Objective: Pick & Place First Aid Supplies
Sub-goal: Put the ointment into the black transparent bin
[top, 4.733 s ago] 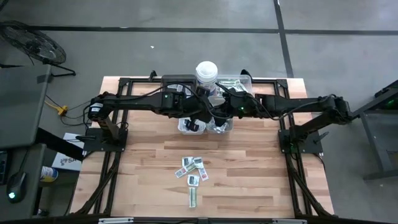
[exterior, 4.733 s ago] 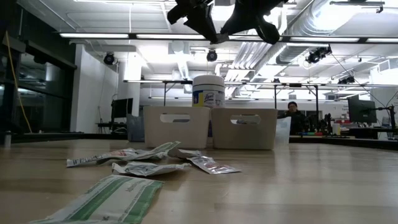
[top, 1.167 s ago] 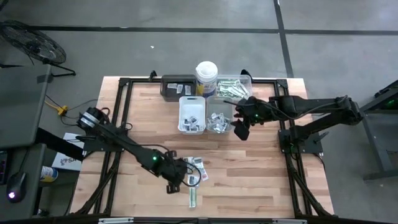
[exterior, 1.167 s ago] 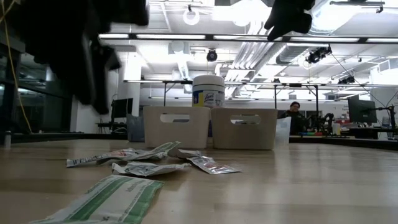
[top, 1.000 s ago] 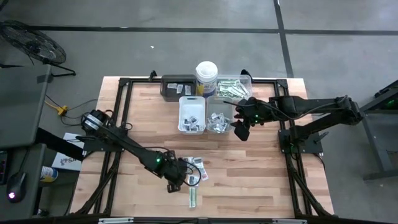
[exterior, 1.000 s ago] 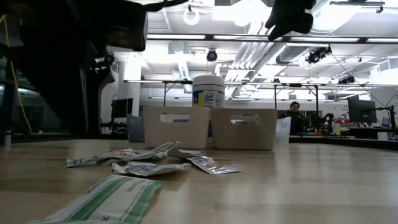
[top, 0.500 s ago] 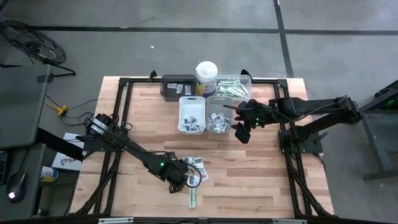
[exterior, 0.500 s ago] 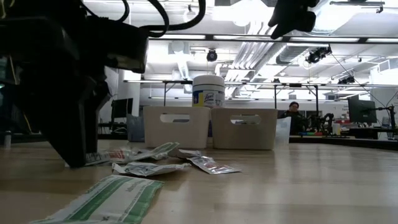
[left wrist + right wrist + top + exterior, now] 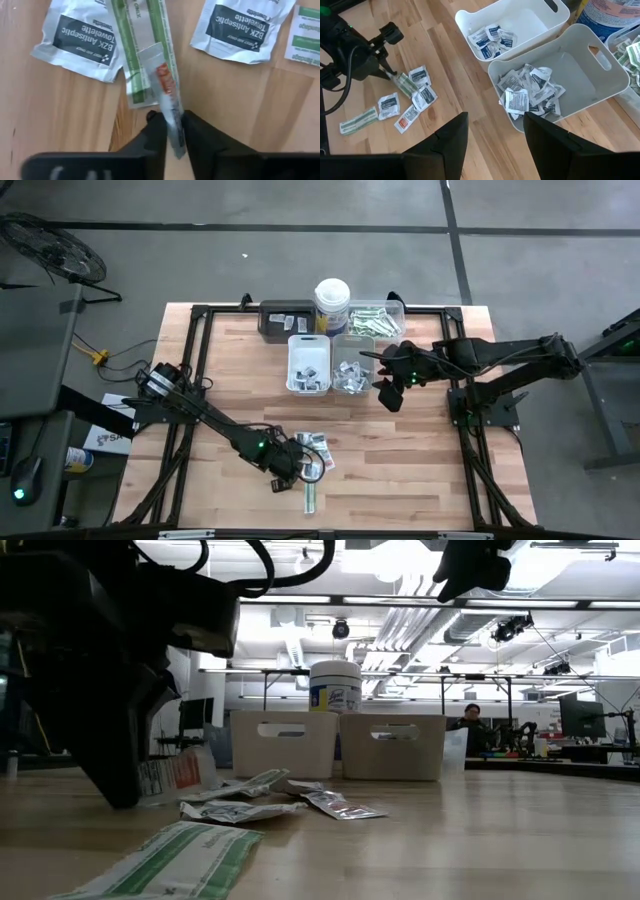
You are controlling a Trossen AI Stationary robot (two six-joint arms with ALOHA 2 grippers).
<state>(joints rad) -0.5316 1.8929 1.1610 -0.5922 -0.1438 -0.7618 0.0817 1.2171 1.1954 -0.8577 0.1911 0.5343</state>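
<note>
Between left gripper point(image 9: 170, 131) fingers: red-printed sachet point(image 9: 166, 97) pinched, long axis running forward over green strip point(image 9: 141, 47); right gripper point(image 9: 492, 137) released, nearer bins.

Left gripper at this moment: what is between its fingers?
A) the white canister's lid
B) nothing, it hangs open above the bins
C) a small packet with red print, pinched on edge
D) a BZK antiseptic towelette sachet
C: in the left wrist view the left gripper pinches a packet with red print on edge, over the green-and-white strip on the table.
</note>
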